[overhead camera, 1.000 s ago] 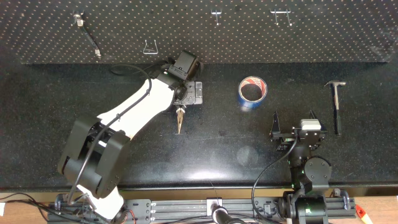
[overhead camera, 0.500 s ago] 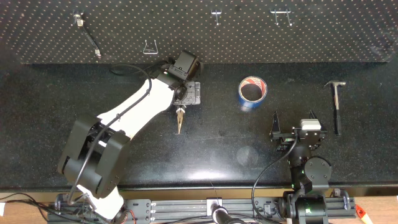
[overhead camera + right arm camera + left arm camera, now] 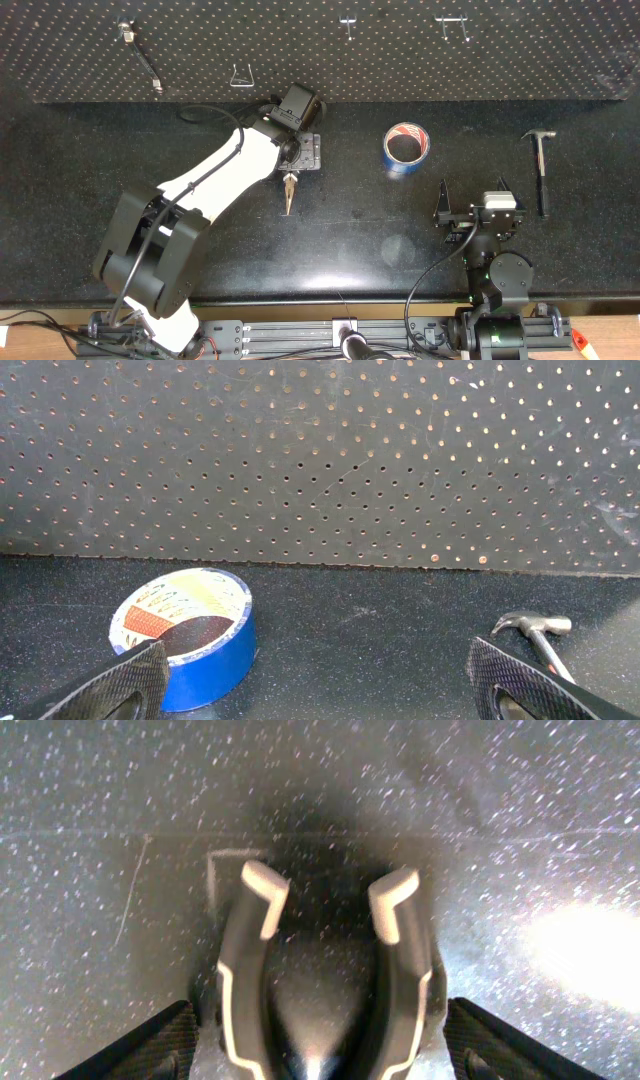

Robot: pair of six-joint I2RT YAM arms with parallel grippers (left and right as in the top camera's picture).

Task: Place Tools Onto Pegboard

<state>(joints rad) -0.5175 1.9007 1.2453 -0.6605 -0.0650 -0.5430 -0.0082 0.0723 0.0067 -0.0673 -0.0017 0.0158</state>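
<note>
1. The tape roll (image 3: 407, 147) (image 3: 185, 625), blue with a patterned top, lies flat on the black bench (image 3: 80, 150) just in front of the pegboard (image 3: 400, 60) (image 3: 320, 460).
2. The pliers (image 3: 289, 190) (image 3: 320, 970) lie on the bench on the left arm's side of the tape roll, well apart from it. Their nose points away from the pegboard.
3. The left end effector (image 3: 303, 152) (image 3: 320, 1040) is down over the pliers' handles. Its fingers (image 3: 150, 1040) are spread wide, one just outside each handle. I cannot tell whether they touch the handles.
4. The hammer (image 3: 540, 170) (image 3: 535, 635) lies on the bench on the far side of the tape roll from the pliers, its head toward the pegboard.
5. The right end effector (image 3: 470, 203) (image 3: 320, 700) sits nearer the arm bases than the tape roll, between roll and hammer. It is wide apart and holds nothing.
6. A slim dark tool (image 3: 140, 58) hangs on the pegboard, far past the pliers from the tape roll.
7. Three bare hooks (image 3: 347, 25) sit on the pegboard, two of them above the tape roll.
</note>
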